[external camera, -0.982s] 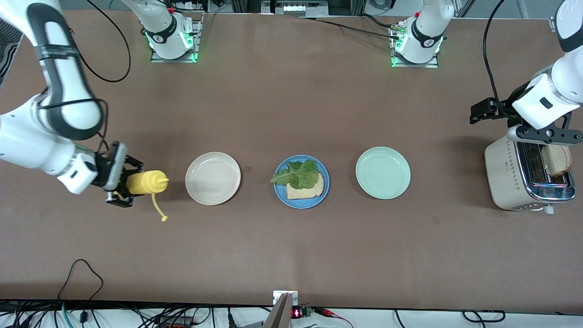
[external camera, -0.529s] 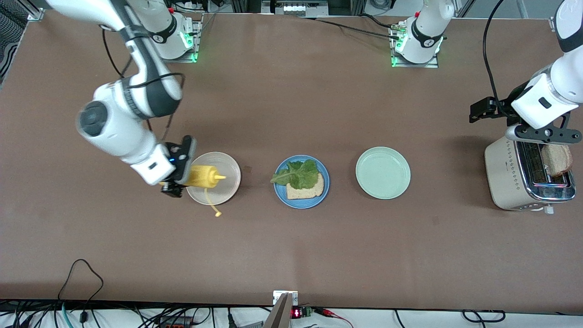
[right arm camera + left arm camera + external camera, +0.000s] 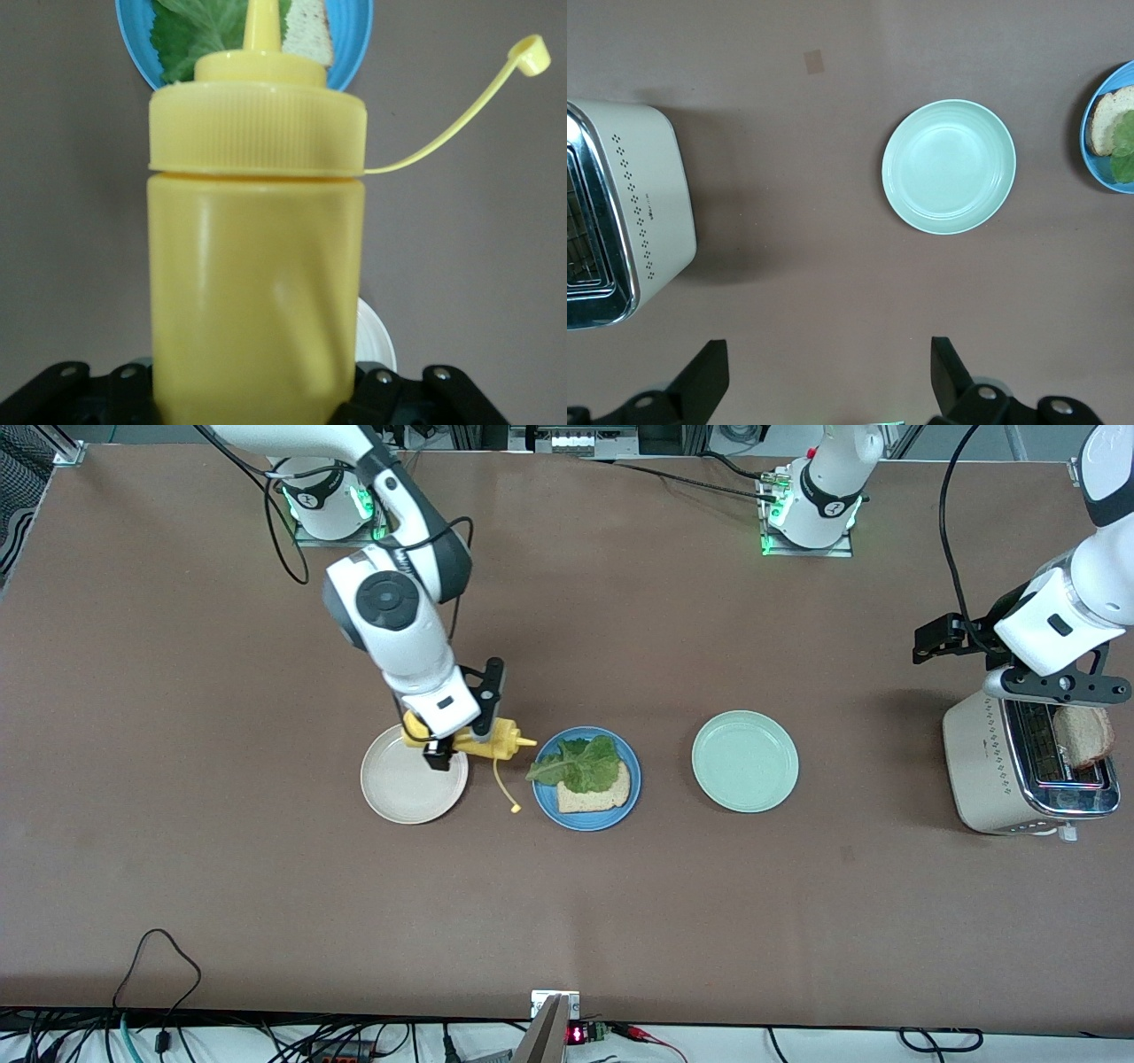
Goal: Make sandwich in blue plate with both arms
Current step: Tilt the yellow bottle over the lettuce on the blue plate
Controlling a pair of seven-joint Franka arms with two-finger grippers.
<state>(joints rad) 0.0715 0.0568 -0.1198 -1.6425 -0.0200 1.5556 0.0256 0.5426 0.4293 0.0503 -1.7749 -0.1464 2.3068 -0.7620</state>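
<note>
While the right pincer grips the yellow squeeze bottle, held sideways over the gap between the cream plate and the blue plate, the step in hand is judged to be saucing. One bread slice with a lettuce leaf lies on the blue plate at mid-tabletop. Next move calls for: nozzle over the lettuce, tipped down, then squeezed; its tethered cap hangs free. Left pincer waits with jaws wide apart over the tabletop beside the toaster, where a second slice sits. No legible brand or writing appears.

Three plates, two bread slices, one toaster.
</note>
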